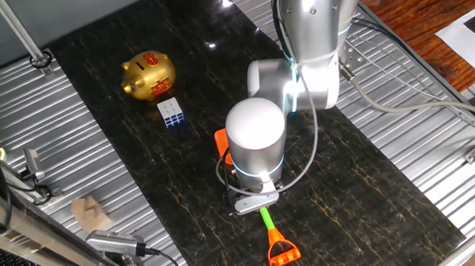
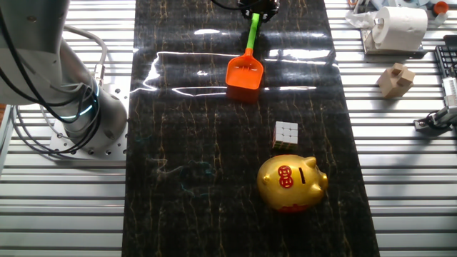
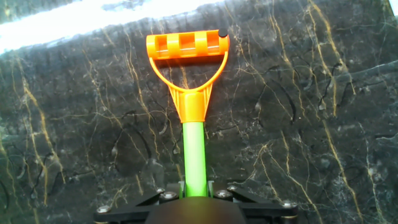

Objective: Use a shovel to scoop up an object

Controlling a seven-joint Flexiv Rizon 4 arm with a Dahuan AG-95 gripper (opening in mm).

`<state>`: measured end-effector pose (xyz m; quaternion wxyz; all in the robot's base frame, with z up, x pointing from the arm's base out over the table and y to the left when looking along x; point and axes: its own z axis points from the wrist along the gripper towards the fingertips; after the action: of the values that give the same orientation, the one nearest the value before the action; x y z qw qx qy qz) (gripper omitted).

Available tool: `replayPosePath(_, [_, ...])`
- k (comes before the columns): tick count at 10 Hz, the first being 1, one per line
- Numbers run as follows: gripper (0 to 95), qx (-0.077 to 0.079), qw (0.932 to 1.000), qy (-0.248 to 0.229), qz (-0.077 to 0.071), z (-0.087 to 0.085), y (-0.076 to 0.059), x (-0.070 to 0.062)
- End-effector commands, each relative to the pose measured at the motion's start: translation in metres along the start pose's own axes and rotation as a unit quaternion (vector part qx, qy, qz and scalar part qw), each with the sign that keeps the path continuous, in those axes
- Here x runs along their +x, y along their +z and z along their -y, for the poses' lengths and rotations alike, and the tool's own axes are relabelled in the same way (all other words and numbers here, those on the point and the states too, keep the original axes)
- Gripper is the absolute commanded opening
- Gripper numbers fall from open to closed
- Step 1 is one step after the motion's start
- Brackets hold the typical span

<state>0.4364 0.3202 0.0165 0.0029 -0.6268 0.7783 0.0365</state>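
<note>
The shovel has an orange blade (image 2: pixel 243 73), a thin green shaft (image 3: pixel 194 155) and an orange D-shaped handle (image 3: pixel 188 48). It is held just above the dark marble table. My gripper (image 3: pixel 194 190) is shut on the green shaft, its fingers tight against both sides. In one fixed view the gripper (image 1: pixel 256 201) is under the arm's wrist, with the handle (image 1: pixel 282 251) sticking out toward the front and the blade (image 1: pixel 220 141) mostly hidden behind the arm. The small white and blue cube (image 1: pixel 171 114) stands apart from the blade, also seen in the other fixed view (image 2: pixel 285 133).
A gold piggy bank (image 1: pixel 150 75) with red marks stands just beyond the cube. A wooden block (image 1: pixel 90 212) and cables lie on the metal slats at the left. The arm's base (image 2: pixel 78 107) stands beside the table. A tissue roll (image 2: pixel 400 25) is at the far side.
</note>
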Motion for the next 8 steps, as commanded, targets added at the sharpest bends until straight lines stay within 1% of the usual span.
replayPosePath(1, [0.0, 0.0, 1.0, 0.0, 0.0, 0.0, 0.0, 0.0])
replayPosePath(6, [0.0, 0.0, 1.0, 0.0, 0.0, 0.0, 0.0, 0.0])
replayPosePath(7, [0.0, -0.007, 0.9998, 0.002, 0.016, -0.002, -0.031, 0.012])
replayPosePath(8, [0.0, -0.007, 0.9998, 0.005, 0.015, -0.003, -0.033, 0.012])
